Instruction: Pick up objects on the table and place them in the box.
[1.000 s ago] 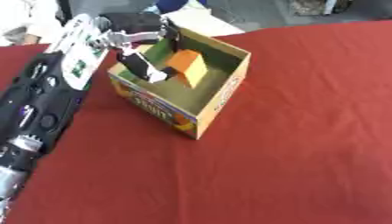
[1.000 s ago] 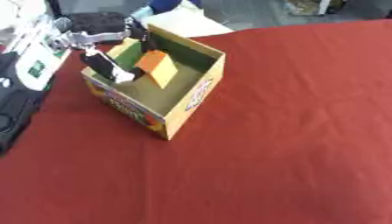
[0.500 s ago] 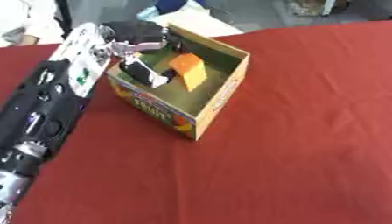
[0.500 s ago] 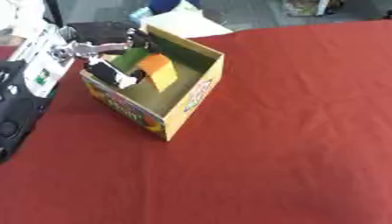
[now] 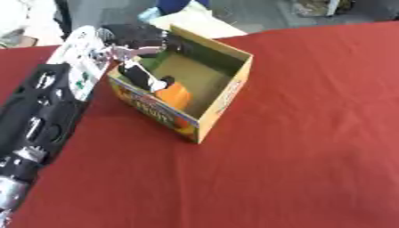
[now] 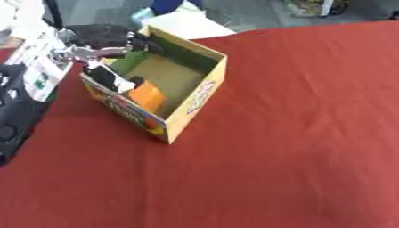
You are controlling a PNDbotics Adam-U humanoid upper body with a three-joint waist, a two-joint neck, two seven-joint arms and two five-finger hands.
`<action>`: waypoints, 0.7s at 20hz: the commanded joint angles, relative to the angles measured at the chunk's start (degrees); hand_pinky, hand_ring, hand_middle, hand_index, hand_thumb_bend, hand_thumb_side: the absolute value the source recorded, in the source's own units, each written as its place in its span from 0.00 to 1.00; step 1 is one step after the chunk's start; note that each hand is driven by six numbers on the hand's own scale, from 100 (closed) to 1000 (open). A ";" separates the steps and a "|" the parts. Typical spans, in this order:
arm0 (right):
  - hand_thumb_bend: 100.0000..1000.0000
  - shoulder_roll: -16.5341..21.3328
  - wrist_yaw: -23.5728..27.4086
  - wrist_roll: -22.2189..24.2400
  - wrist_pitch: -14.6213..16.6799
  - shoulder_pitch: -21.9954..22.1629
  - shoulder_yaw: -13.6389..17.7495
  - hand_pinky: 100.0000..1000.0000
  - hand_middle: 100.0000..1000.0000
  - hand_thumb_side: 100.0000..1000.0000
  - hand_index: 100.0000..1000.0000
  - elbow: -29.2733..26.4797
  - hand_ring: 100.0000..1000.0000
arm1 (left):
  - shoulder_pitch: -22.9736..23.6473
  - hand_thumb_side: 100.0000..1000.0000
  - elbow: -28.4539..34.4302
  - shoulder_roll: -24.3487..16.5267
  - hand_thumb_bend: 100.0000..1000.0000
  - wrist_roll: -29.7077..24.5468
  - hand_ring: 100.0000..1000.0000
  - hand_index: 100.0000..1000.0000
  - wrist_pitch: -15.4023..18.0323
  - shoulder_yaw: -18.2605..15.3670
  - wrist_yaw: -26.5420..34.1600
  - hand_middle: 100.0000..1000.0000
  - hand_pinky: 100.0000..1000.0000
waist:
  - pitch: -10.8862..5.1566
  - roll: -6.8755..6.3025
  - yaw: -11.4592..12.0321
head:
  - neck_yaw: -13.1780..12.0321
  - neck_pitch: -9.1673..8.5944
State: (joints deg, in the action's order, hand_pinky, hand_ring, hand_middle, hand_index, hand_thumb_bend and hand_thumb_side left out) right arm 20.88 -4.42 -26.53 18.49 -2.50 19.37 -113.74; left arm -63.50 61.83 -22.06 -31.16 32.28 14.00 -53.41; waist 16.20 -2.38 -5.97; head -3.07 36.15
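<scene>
Here, in the left eye view, the left hand (image 5: 132,49) is held over the box (image 5: 222,93); its fingers are spread open near an orange object (image 5: 174,95), kept inside against the near wall, probably after release. In the right eye view, the red table (image 6: 311,133) is seen open at the right; the right hand is not shown.

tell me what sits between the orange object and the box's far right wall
Only bare brown box floor lies between the orange object and that wall, shown in the left eye view.
</scene>
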 commanded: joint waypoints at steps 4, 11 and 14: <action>0.00 0.76 0.27 0.00 0.03 0.07 0.49 0.57 0.45 0.81 0.67 -0.85 0.71 | -0.98 0.19 1.11 -0.86 0.00 -0.81 0.83 0.89 1.29 -0.65 3.01 0.77 0.84 | -1.55 0.36 0.11 | 0.33 0.26; 0.00 1.15 0.11 -0.34 0.08 0.64 0.77 0.57 0.46 0.80 0.67 -0.85 0.71 | -0.18 0.16 5.86 -2.20 0.00 -0.60 0.79 0.82 1.31 -1.42 9.35 0.71 0.80 | -2.50 0.40 0.70 | 0.82 1.19; 0.00 1.44 -0.04 -0.61 0.22 0.97 0.96 0.57 0.46 0.80 0.67 -0.85 0.71 | 1.40 0.16 9.80 -3.58 0.00 0.97 0.78 0.82 1.42 -1.40 11.93 0.70 0.79 | -2.87 0.42 0.98 | 1.03 1.60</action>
State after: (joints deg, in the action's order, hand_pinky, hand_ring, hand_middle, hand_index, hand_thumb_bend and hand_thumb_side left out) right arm 20.91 -4.42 -26.85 18.67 -1.45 19.76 -113.74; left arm -61.21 69.31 -23.69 -30.12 32.93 13.24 -42.75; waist 14.36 -2.31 -4.96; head -2.27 37.39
